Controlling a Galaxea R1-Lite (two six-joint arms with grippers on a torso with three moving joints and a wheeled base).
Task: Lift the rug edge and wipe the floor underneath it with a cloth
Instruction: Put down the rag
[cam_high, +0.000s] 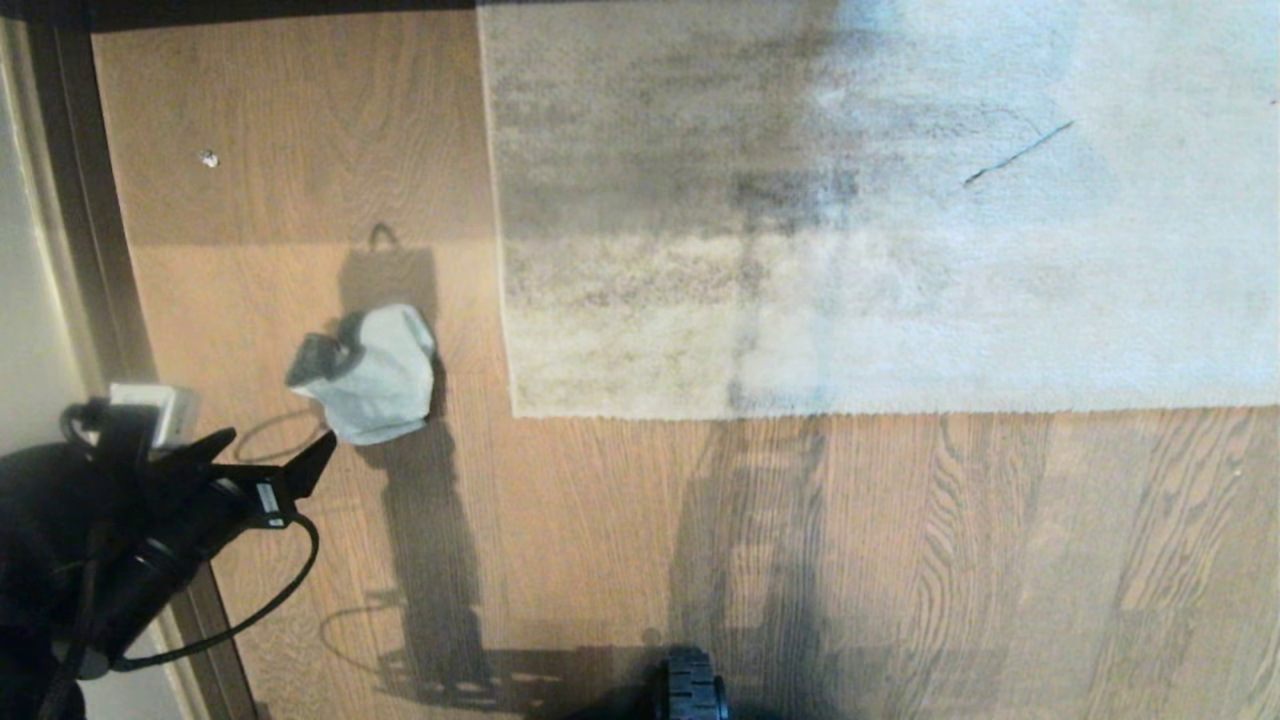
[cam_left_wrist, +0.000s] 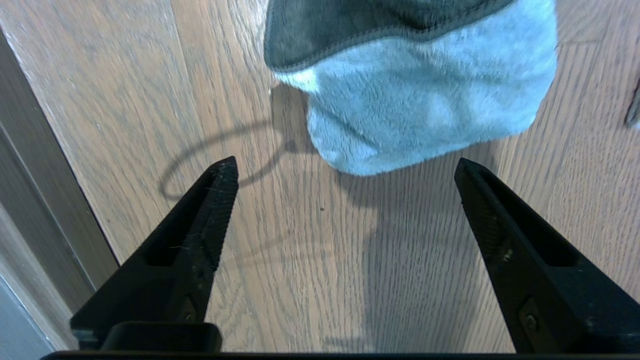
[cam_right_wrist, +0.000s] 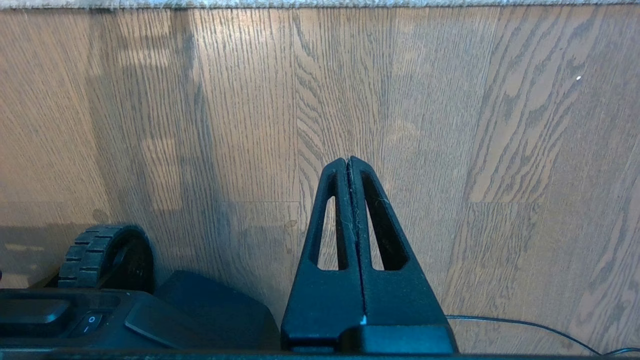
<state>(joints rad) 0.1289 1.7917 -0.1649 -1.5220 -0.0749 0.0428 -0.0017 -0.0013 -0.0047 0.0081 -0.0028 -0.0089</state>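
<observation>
The cloth (cam_high: 370, 375), pale with a dark grey face folded over, lies crumpled on the brown wood floor (cam_high: 600, 550), left of the rug's near corner. The rug edge (cam_high: 800, 412) lies flat; its corner (cam_high: 515, 410) is square. My left gripper (cam_high: 278, 440) hovers just short of the cloth, open. In the left wrist view the cloth (cam_left_wrist: 425, 100) sits beyond the left gripper (cam_left_wrist: 347, 162), with only bare floor (cam_left_wrist: 320, 260) between the fingers. My right gripper (cam_right_wrist: 348, 160) is shut and empty over the floor (cam_right_wrist: 500, 150), with the rug edge (cam_right_wrist: 320, 3) far ahead.
A dark brown baseboard (cam_high: 80, 200) and wall run along the left, close to my left arm. A small white speck (cam_high: 209, 158) lies on the floor farther off. My base wheel (cam_high: 693, 685) shows at the bottom; a thin cable (cam_right_wrist: 525, 325) trails by the right gripper.
</observation>
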